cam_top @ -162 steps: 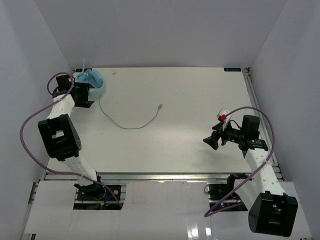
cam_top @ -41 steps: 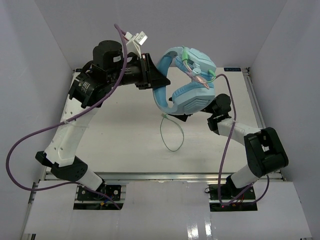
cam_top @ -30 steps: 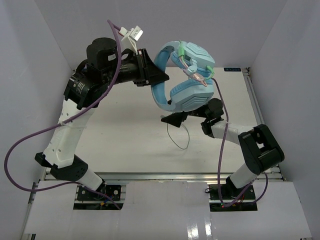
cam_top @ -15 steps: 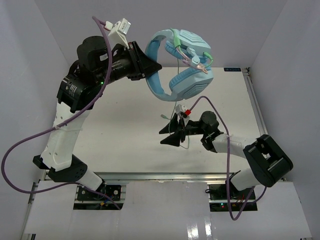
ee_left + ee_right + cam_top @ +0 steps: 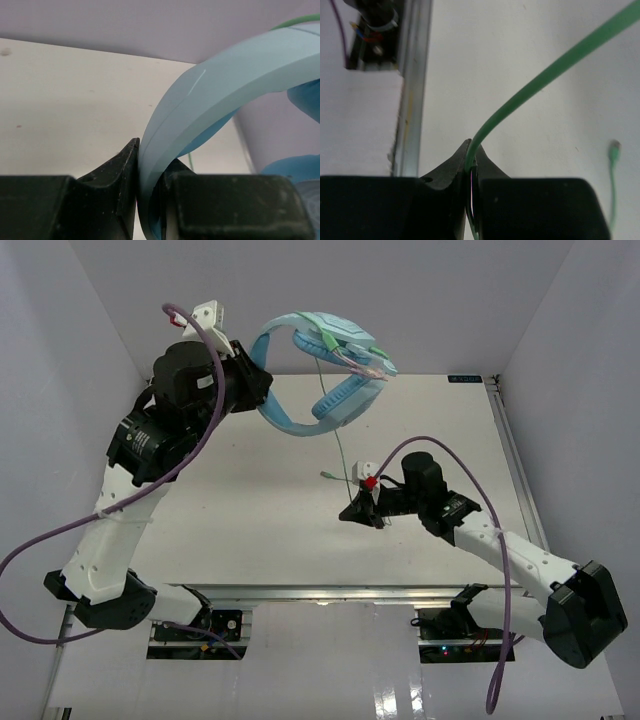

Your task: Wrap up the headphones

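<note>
High above the table (image 5: 250, 500), the headphones (image 5: 338, 403) arc rightward; their cord (image 5: 341, 455) hangs vertically.

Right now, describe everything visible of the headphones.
The headphones are light blue, plastic-looking, with a wide smooth headband and two round ear cups. They are held in the air above the far side of the table, tilted, the left gripper with jaws shut on the headband. A thin pale green cord runs down from them to the right gripper, jaws pinching it; its small plug lies just beyond.
</note>
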You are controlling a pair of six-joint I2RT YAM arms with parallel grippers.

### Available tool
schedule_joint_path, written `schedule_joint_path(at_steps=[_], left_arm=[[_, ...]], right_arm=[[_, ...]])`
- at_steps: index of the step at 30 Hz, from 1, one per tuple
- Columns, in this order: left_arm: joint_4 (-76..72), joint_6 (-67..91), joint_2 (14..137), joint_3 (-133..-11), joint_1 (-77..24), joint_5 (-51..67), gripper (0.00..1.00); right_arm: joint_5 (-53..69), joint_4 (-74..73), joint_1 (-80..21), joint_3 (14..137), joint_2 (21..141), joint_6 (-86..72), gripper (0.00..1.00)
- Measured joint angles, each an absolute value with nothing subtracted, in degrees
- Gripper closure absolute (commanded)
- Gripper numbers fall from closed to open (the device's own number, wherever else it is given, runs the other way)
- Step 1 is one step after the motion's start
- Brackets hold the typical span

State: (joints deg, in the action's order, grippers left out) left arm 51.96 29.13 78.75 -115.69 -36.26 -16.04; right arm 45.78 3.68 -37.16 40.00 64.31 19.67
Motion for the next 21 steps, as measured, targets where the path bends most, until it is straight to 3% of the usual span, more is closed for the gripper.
schedule_joint_path(at_steps=[5, 9, 14, 21], left_arm=[[46.5, 23.5, 82.3, -107.0, -35.7, -29.9, 1.0], [43.8, 22.9, 94.0, -109.5, -34.8, -35.7, 1.0], [41.6, 25.1, 108.8, -114.1, -33.6, -38.6, 1.0], [42.2, 25.6, 117.5, -114.5, -32.1, -36.8, 1.0]], right_arm=[[34.1, -19.1, -37.8, 54.9, 63.3, 35.7, 0.92], [24.2, -29.9, -41.1, 61.2, 67.2, 43.9, 0.92], [10.9, -37.0, -43.1, 62.1, 69.9, 50.2, 0.92], [-8.5, -35.4, -40.8, 64.7, 67.7, 60.1, 0.92]])
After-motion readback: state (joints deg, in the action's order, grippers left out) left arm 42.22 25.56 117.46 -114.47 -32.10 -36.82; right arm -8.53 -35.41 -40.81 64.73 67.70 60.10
